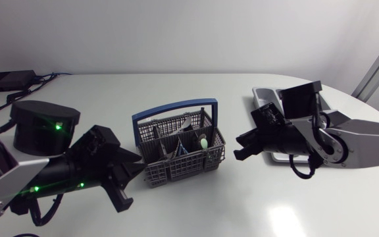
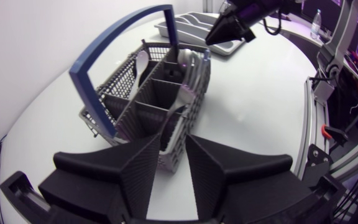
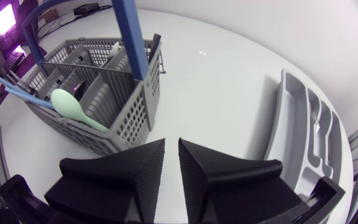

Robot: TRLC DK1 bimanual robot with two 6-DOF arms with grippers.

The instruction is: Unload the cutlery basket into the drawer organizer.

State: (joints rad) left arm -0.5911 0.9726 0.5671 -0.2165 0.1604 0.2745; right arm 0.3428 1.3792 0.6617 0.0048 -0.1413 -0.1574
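Status: the cutlery basket (image 1: 184, 168) sits mid-table with its blue handle (image 1: 174, 107) upright, and it's loaded. A green spoon (image 3: 73, 109) leans bowl-up out of a right-hand compartment, a couple of thin blue handles (image 3: 18, 93) poke out beside it, and a white spoon (image 2: 140, 62) stands toward the far side. The drawer organizer (image 3: 309, 134) is at the far right, well apart from the basket and mostly hidden by my right arm from above. I see no cutlery in the slots that show, so I judge we're at the very start. My left gripper (image 2: 172, 140) is moving near the basket's near-left corner, fingers slightly apart with nothing in the gap. It's moving free, so I read it as neither a brace nor a clamp. A light mesh basket would likely skate on the smooth table (image 1: 255, 207) when something gets pulled out. My right gripper (image 3: 171, 140) hangs just right of the basket, near but not touching, fingers drawn together to a slit and holding nothing — it's aimed at the green spoon's side. It'll have to spread before taking anything. The green spoon looks like the easiest first pick. Risk: the basket drags or tips rightward if the left gripper doesn't brace it.
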